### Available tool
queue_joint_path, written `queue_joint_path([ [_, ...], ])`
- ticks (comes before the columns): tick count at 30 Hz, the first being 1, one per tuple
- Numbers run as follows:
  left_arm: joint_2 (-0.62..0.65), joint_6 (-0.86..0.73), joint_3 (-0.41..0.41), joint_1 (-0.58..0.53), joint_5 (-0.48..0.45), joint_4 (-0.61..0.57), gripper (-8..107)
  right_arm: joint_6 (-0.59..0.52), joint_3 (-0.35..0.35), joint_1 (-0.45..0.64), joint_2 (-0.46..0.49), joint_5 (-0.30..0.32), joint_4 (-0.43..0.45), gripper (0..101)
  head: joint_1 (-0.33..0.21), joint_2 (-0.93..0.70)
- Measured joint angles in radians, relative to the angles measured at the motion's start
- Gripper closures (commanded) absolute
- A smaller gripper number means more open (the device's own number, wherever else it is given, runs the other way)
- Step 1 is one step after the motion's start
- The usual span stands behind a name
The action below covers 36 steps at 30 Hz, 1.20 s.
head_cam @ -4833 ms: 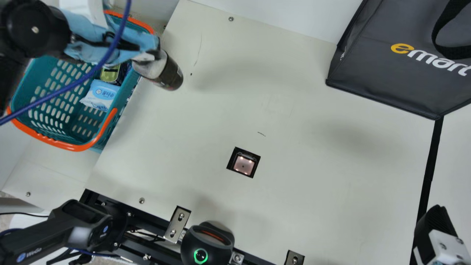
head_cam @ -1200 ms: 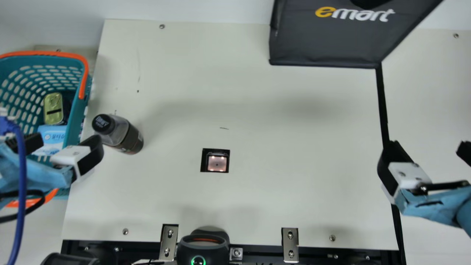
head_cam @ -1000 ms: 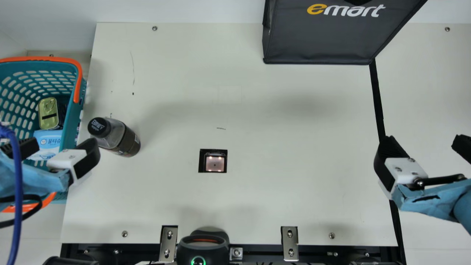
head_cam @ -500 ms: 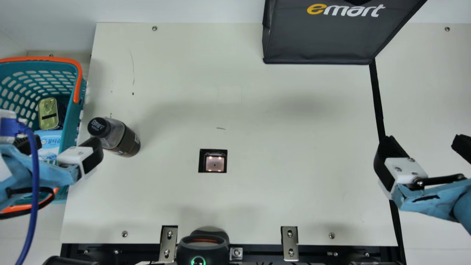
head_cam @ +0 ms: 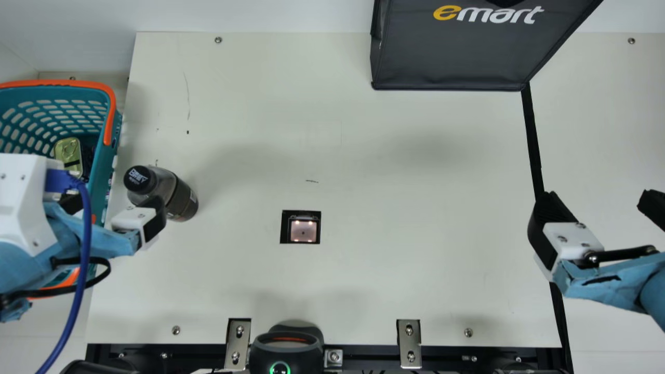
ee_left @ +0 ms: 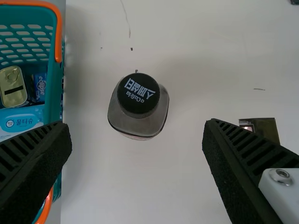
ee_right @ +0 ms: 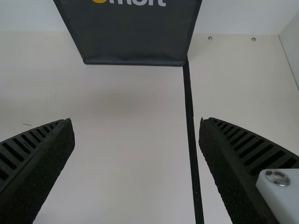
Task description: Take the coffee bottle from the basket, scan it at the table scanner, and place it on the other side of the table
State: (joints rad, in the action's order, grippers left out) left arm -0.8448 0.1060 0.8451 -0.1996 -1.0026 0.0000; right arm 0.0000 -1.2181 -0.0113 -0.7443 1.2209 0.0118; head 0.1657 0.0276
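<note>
Standing upright at the left of the smooth cream table (head_cam: 395, 259), your coffee bottle (head_cam: 174, 188) shows in the main view a round black cap and smoky, see-through shoulders. Left of it sits the teal plastic basket (head_cam: 104, 156), pierced with rounded slots and edged in orange, with a gold, round-cornered tin (head_cam: 66, 150) inside. Your left gripper (head_cam: 113, 203) is spread wide by the bottle; your right gripper (head_cam: 601, 200) is also wide, off at the right. Between them, the squarish scanner (head_cam: 303, 232) is sunk into the tabletop, while the dark fabric bag (head_cam: 452, 57) stands at the far side. In your left wrist view, the ribbed black fingers are apart from the bottle. Your right wrist view has similar ribbed fingers and a narrow black strip (ee_right: 190, 116) along the table.
</note>
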Motion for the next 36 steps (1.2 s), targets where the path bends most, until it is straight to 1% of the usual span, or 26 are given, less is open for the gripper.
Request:
queue_joint_path([
  [13,-0.024,-0.037,-0.096,0.017,0.156,-0.034,9,0.000,0.000,0.000,0.000,0.000,0.000,6,0.000,0.000],
  [23,-0.078,-0.079,-0.146,0.048,0.294,-0.057,9,0.000,0.000,0.000,0.000,0.000,0.000,6,0.000,0.000],
  [30,-0.118,-0.106,-0.168,0.066,0.370,-0.078,9,0.000,0.000,0.000,0.000,0.000,0.000,6,0.000,0.000],
  [36,-0.137,-0.106,-0.175,0.075,0.394,-0.084,49,0.000,0.000,0.000,0.000,0.000,0.000,6,0.000,0.000],
])
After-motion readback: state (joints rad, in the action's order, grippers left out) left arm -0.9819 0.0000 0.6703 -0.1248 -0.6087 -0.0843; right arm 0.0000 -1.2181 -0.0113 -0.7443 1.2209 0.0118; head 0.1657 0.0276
